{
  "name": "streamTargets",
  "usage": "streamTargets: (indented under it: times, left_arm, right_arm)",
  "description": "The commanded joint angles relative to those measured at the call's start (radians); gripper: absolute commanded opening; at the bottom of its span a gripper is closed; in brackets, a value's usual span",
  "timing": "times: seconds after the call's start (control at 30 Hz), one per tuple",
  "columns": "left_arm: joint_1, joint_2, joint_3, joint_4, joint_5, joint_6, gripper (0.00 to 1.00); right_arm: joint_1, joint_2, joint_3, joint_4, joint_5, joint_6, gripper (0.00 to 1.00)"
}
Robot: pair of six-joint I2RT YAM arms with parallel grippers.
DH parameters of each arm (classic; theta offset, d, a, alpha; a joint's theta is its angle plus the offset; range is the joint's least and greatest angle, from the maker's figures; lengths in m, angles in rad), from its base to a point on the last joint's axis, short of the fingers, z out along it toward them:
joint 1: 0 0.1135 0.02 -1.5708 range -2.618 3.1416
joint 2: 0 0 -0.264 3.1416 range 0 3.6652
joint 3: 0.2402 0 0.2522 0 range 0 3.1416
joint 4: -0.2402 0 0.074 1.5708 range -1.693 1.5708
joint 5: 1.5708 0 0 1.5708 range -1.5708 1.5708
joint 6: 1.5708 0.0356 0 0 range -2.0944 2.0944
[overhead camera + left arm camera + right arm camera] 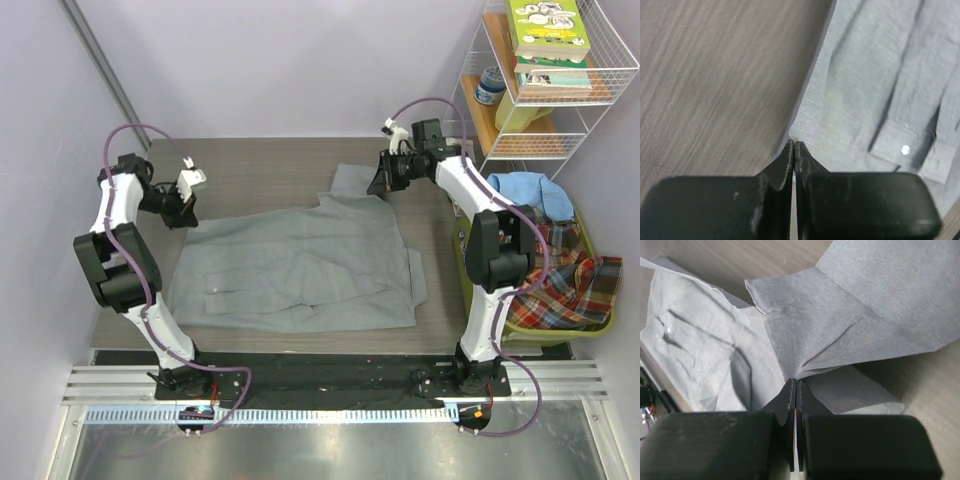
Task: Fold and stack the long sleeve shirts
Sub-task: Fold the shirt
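The grey long sleeve shirt (300, 265) lies spread across the middle of the table. My left gripper (183, 213) is at its far left corner; in the left wrist view the jaws (794, 143) are shut with that corner of the grey shirt (865, 90) pinched at their tips. My right gripper (381, 181) is at the shirt's far right part. In the right wrist view it (796, 382) is shut on a gathered fold of the grey shirt (830, 325), held a little off the table. A plaid shirt (570, 285) and a light blue shirt (530, 190) lie in the basket.
A green basket (530, 335) holding the other shirts stands at the table's right edge, beside the right arm. A white wire shelf (590, 120) with books (545, 30) stands at the back right. Bare wooden table (260, 170) shows behind the shirt.
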Motion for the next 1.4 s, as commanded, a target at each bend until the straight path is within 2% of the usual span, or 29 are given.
streamTargets:
  times: [0.0,0.4,0.83,0.93,1.1,1.17,1.2,1.37]
  left_arm:
    - [0.029,-0.078,-0.035,-0.109,0.052,0.171,0.00]
    - [0.048,-0.158,-0.177,-0.218,-0.010,0.416,0.00]
    - [0.082,-0.198,-0.239,-0.270,-0.050,0.522,0.01]
    - [0.080,-0.198,-0.270,-0.247,-0.057,0.524,0.05]
    - [0.080,-0.188,-0.321,-0.206,-0.095,0.519,0.27]
    - [0.080,-0.188,-0.332,-0.208,-0.116,0.519,0.32]
    - [0.080,-0.187,-0.332,-0.216,-0.121,0.516,0.34]
    - [0.080,-0.211,-0.298,-0.262,-0.060,0.493,0.40]
  right_arm:
    - [-0.002,-0.148,-0.068,0.001,-0.026,-0.026,0.01]
    - [-0.002,-0.312,-0.303,-0.025,-0.046,-0.040,0.01]
    - [0.016,-0.454,-0.472,-0.069,-0.052,-0.081,0.01]
    - [0.019,-0.461,-0.524,-0.080,-0.027,-0.119,0.01]
    - [0.028,-0.402,-0.532,-0.128,-0.021,-0.159,0.02]
    - [0.036,-0.377,-0.500,-0.177,-0.035,-0.210,0.09]
    - [0.038,-0.356,-0.492,-0.223,-0.041,-0.224,0.17]
    - [0.038,-0.342,-0.411,-0.347,-0.003,-0.334,0.20]
